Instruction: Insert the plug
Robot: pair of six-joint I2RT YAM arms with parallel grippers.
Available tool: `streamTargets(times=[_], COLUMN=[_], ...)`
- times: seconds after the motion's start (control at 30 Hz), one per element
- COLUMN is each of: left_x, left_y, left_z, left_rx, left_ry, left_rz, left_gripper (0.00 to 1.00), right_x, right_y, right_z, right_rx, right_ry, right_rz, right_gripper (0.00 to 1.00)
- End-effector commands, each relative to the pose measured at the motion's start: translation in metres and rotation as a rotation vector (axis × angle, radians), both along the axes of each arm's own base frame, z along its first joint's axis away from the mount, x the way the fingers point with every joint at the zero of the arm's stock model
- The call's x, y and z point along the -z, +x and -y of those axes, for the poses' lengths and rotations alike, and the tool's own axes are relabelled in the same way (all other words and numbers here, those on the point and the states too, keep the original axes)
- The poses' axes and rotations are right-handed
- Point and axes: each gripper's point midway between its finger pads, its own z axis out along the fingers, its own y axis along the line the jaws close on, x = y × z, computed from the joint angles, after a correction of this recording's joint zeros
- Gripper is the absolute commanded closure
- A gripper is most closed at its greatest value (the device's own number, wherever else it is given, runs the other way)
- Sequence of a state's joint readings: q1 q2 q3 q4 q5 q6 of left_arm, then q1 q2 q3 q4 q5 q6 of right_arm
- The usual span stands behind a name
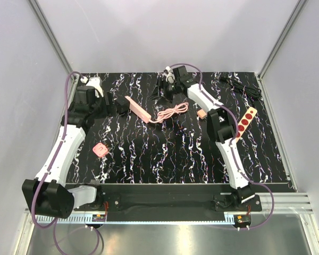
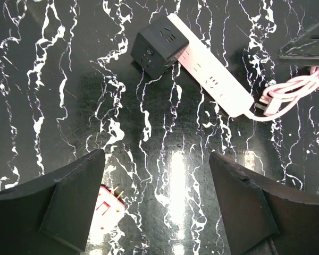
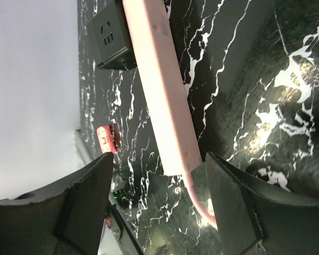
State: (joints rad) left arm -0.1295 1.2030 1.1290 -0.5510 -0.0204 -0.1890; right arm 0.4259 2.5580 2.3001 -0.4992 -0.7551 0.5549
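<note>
A pink power strip [image 1: 139, 109] lies at the back middle of the table, and its pink cable [image 1: 171, 112] coils to the right and ends at a small plug [image 1: 201, 112]. A black cube socket [image 1: 119, 104] touches the strip's left end. A small pink adapter [image 1: 100, 150] lies apart at the near left. My left gripper [image 1: 104, 102] hovers open and empty; its view shows the cube [image 2: 158, 42], the strip [image 2: 212, 74] and the adapter [image 2: 107, 207]. My right gripper [image 1: 166, 86] is open and empty above the strip [image 3: 162, 90].
A pale orange power strip [image 1: 245, 121] lies at the right, beside the right arm. A black cable [image 1: 242, 86] lies at the back right corner. White walls enclose the table on three sides.
</note>
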Motion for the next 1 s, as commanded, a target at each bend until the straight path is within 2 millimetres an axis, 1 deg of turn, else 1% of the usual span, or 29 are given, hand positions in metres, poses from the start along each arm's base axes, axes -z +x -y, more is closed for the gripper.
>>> streamTargets(times=[0.0, 0.07, 0.1, 0.13, 0.17, 0.2, 0.23, 0.27, 0.3, 0.33, 0.37, 0.4, 0.43, 0.47, 0.5, 0.53, 0.57, 0.6, 0.63, 0.67, 0.7, 0.73, 0.77, 0.8, 0.83, 0.87, 0.9, 0.93, 0.97], left_x=[-0.016, -0.02, -0.021, -0.023, -0.024, -0.02, -0.017, -0.017, -0.013, -0.009, -0.008, -0.007, 0.0, 0.0, 0.004, 0.008, 0.008, 0.009, 0.012, 0.015, 0.015, 0.017, 0.017, 0.012, 0.014, 0.009, 0.008, 0.011, 0.009], left_y=[0.001, 0.002, 0.003, 0.005, 0.003, 0.006, 0.006, 0.004, 0.004, 0.004, 0.001, -0.001, -0.014, -0.013, -0.018, -0.028, -0.036, -0.043, -0.055, -0.061, -0.067, -0.078, -0.08, -0.084, -0.089, -0.089, -0.087, -0.079, -0.079], left_z=[0.003, 0.006, 0.006, 0.005, 0.016, 0.019, 0.019, 0.028, 0.031, 0.038, 0.046, 0.055, 0.081, 0.082, 0.091, 0.108, 0.121, 0.131, 0.144, 0.149, 0.153, 0.16, 0.16, 0.16, 0.161, 0.156, 0.15, 0.136, 0.133], left_rx=[-0.017, -0.05, -0.077, -0.102, -0.041, -0.023, -0.013, 0.037, 0.051, 0.077, 0.112, 0.15, 0.261, 0.246, 0.272, 0.337, 0.398, 0.445, 0.51, 0.536, 0.56, 0.601, 0.6, 0.609, 0.623, 0.608, 0.579, 0.499, 0.483], left_ry=[-0.054, -0.127, -0.158, -0.201, -0.253, -0.273, -0.291, -0.331, -0.347, -0.36, -0.359, -0.326, -0.253, -0.181, -0.153, -0.141, -0.167, -0.173, -0.161, -0.145, -0.127, -0.096, -0.074, -0.07, -0.061, -0.05, -0.03, 0.017, 0.023], left_rz=[0.065, 0.069, 0.065, 0.06, 0.045, 0.019, -0.004, -0.02, -0.036, -0.038, -0.043, -0.04, -0.063, -0.055, -0.065, -0.075, -0.088, -0.094, -0.105, -0.11, -0.105, -0.111, -0.105, -0.089, -0.089, -0.065, -0.052, -0.036, -0.027], left_gripper=[0.14, 0.13, 0.12, 0.02, 0.01, 0.01, 0.01, 0.01, 0.01, 0.01, 0.01, 0.01, 0.01, 0.01, 0.01, 0.01, 0.01, 0.01, 0.01, 0.01, 0.01, 0.01, 0.01, 0.01, 0.01, 0.01, 0.01, 0.01, 0.01], right_x=[-0.046, -0.045, -0.056, -0.054, -0.054, -0.061, -0.055, -0.054, -0.07, -0.049, -0.048, -0.067, -0.042, -0.039, -0.034, -0.03, -0.028, -0.035, -0.02, -0.018, -0.022, -0.011, -0.008, -0.004, 0.002, 0.005, 0.014, 0.018, 0.022], right_y=[-0.011, -0.014, -0.017, -0.019, -0.021, -0.022, -0.026, -0.028, -0.031, -0.038, -0.043, -0.049, -0.062, -0.066, -0.079, -0.086, -0.092, -0.099, -0.11, -0.116, -0.121, -0.13, -0.134, -0.137, -0.143, -0.145, -0.149, -0.147, -0.148], right_z=[0.006, 0.014, 0.017, 0.024, 0.029, 0.036, 0.051, 0.06, 0.073, 0.095, 0.108, 0.128, 0.157, 0.179, 0.217, 0.234, 0.251, 0.267, 0.3, 0.315, 0.332, 0.349, 0.373, 0.383, 0.393, 0.405, 0.409, 0.409, 0.421], right_rx=[-0.009, 0.004, 0.01, 0.027, 0.039, 0.061, 0.107, 0.146, 0.188, 0.245, 0.294, 0.364, 0.428, 0.523, 0.618, 0.666, 0.716, 0.763, 0.83, 0.868, 0.916, 0.951, 1.01, 1.029, 1.04, 1.058, 1.05, 1.038, 1.063], right_ry=[-0.086, -0.14, -0.147, -0.183, -0.21, -0.237, -0.325, -0.368, -0.395, -0.497, -0.534, -0.553, -0.659, -0.702, -0.782, -0.812, -0.833, -0.839, -0.883, -0.891, -0.888, -0.922, -0.934, -0.95, -0.979, -0.992, -1.01, -1.018, -1.02], right_rz=[0.143, 0.151, 0.172, 0.158, 0.156, 0.16, 0.132, 0.114, 0.134, 0.101, 0.085, 0.104, 0.059, 0.035, 0.019, -0.001, -0.019, -0.019, -0.083, -0.107, -0.12, -0.153, -0.183, -0.199, -0.216, -0.238, -0.26, -0.261, -0.284], right_gripper=[0.24, 0.24, 0.24, 0.24, 0.24, 0.25, 0.24, 0.23, 0.22, 0.2, 0.19, 0.17, 0.15, 0.13, 0.12, 0.12, 0.12, 0.11, 0.11, 0.11, 0.1, 0.1, 0.1, 0.1, 0.1, 0.11, 0.11, 0.11, 0.11])
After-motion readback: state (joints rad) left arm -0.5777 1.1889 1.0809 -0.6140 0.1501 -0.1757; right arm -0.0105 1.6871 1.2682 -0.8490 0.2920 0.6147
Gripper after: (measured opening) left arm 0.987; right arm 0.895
